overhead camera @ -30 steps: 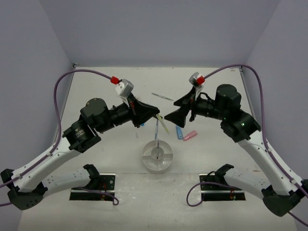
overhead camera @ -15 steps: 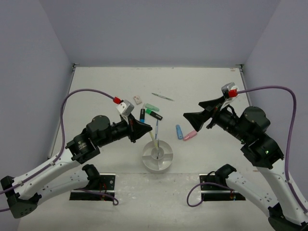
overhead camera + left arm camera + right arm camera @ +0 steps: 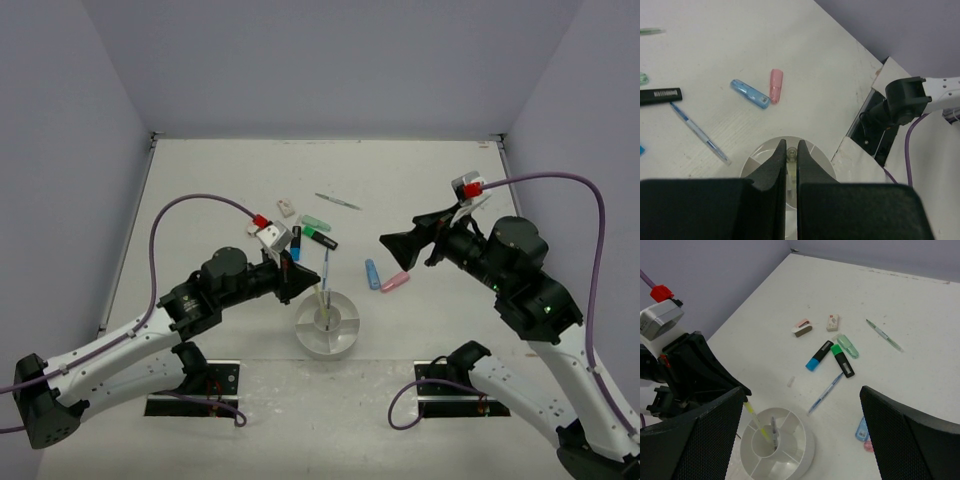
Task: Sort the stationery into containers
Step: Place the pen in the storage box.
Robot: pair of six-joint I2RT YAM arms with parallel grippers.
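Observation:
My left gripper is shut on a yellow pen, which slants down with its tip in the centre cup of the round white dish. A grey pen stands in that same cup beside the yellow pen. In the left wrist view the yellow pen shows between the closed jaws above the dish. My right gripper hangs open above the table, right of the dish, with nothing between its fingers.
Loose on the table behind the dish lie a blue pen, a blue highlighter, a pink highlighter, two black highlighters, a pale green one, two erasers and a thin pen.
My left arm has drawn back and come down over the dish, carrying the yellow pen into the centre cup. The right arm has swung back to the right, still open.

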